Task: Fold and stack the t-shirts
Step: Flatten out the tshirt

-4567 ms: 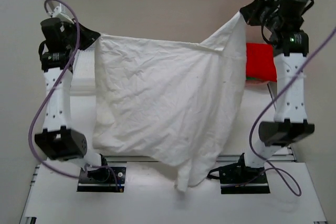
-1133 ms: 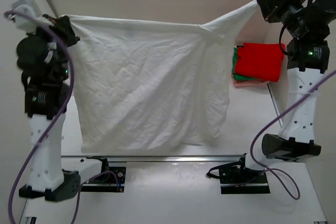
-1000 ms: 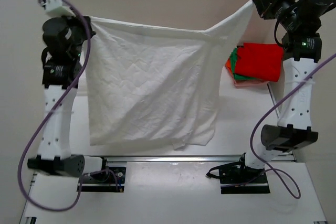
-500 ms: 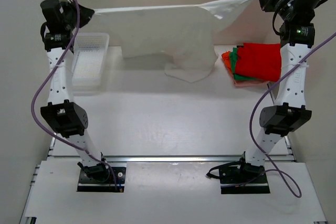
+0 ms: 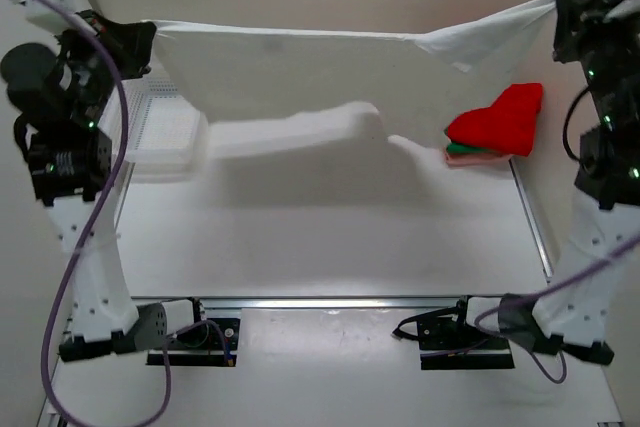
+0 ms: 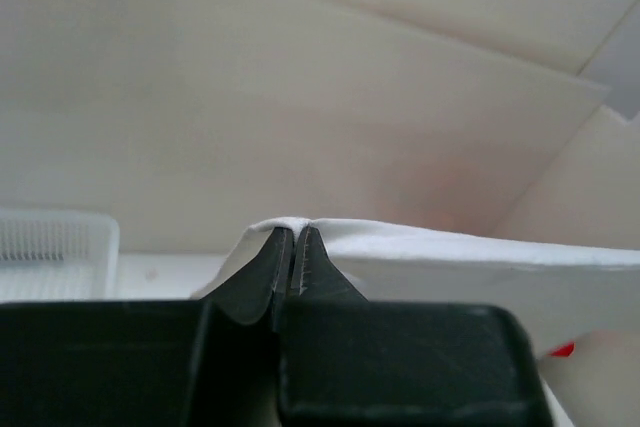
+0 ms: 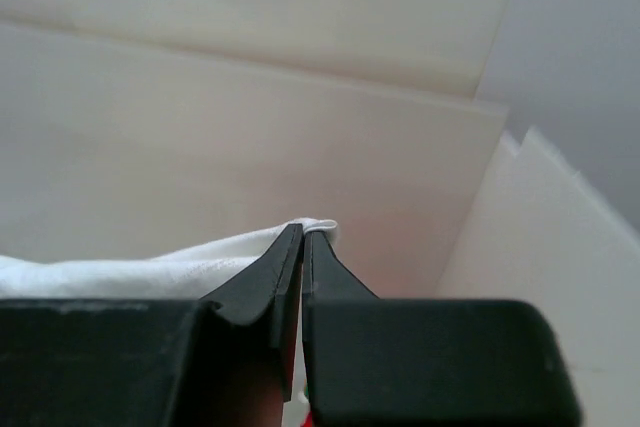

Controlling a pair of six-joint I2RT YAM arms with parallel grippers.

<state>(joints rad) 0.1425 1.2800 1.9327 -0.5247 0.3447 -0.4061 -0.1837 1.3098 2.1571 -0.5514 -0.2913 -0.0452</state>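
Behind the blurred white t-shirt (image 5: 300,72), the basket (image 5: 150,159) shows only partly.

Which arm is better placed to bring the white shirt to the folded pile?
Probably the right: the right hand pinches the white shirt nearest the folded pile; the left hand holds the far corner, by the basket.

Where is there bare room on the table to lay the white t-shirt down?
The widest bare patch is the middle of the table, between the mesh basket on the left, the stack of folded t-shirts on the right and the metal rail in front. The far strip is crowded: the white t-shirt hangs there.
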